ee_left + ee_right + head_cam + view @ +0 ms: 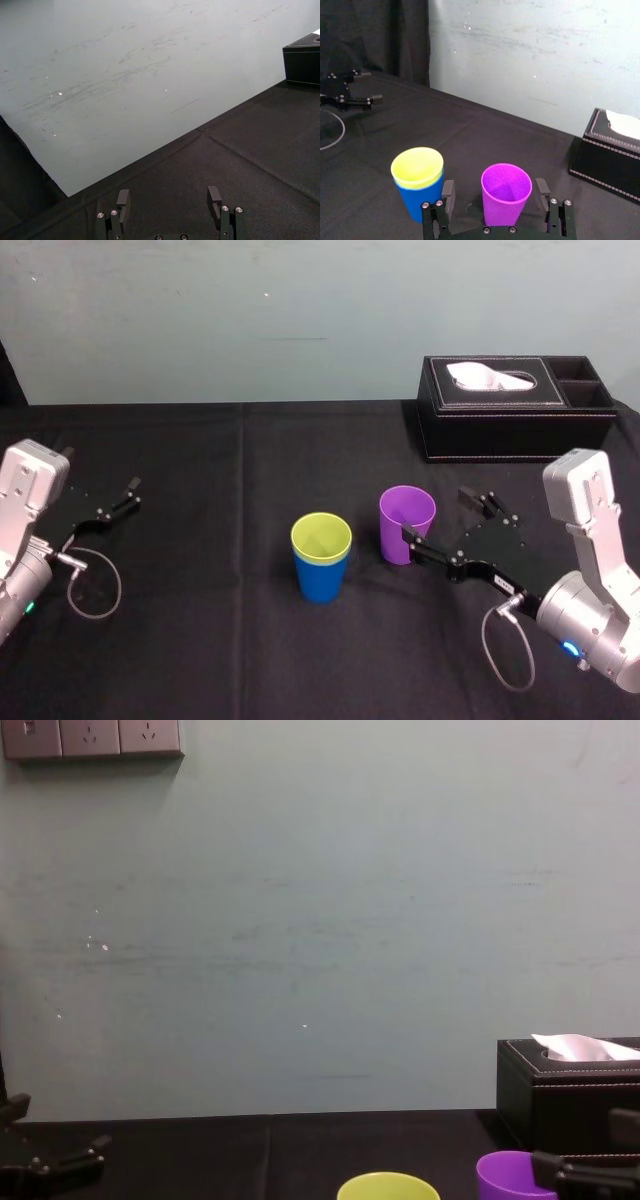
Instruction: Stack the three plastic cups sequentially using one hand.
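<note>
The yellow-green cup (pixel 321 537) sits nested inside the blue cup (pixel 320 581) at the middle of the black table. Just to their right the purple cup (pixel 404 520) stands upright on its own. My right gripper (pixel 437 513) is open just to the right of the purple cup. In the right wrist view the purple cup (pixel 505 192) appears between the two fingers (pixel 448 193) with a gap on each side, and the yellow-green cup (pixel 417 166) in the blue cup (pixel 415 200) is beside it. My left gripper (pixel 105 508) rests open at the table's left, holding nothing.
A black leather tissue box (pixel 515 405) stands at the back right, behind the right arm. A pale wall runs along the table's far edge. Bare black cloth (pixel 220 480) lies between the left gripper and the cups.
</note>
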Controlling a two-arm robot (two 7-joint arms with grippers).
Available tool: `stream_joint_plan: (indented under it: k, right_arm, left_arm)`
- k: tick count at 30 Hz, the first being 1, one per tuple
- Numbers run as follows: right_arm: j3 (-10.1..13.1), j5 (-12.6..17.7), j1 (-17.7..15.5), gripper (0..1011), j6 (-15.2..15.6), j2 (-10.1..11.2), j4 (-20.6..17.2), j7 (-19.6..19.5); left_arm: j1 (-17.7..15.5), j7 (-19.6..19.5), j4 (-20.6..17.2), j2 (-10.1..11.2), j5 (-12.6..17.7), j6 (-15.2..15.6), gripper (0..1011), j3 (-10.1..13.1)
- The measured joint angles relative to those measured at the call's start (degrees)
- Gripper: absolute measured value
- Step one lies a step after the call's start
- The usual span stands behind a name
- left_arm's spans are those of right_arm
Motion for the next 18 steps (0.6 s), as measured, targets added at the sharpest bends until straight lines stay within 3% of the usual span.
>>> stream_joint_plan:
  k: [18]
  right_arm:
    - [-1.04,-0.40,-0.08,1003,0.05,-1.26,5.02,0.02]
  left_arm:
    - [0.00,0.00,0.00,0.00,0.00,0.00,1010,0.00]
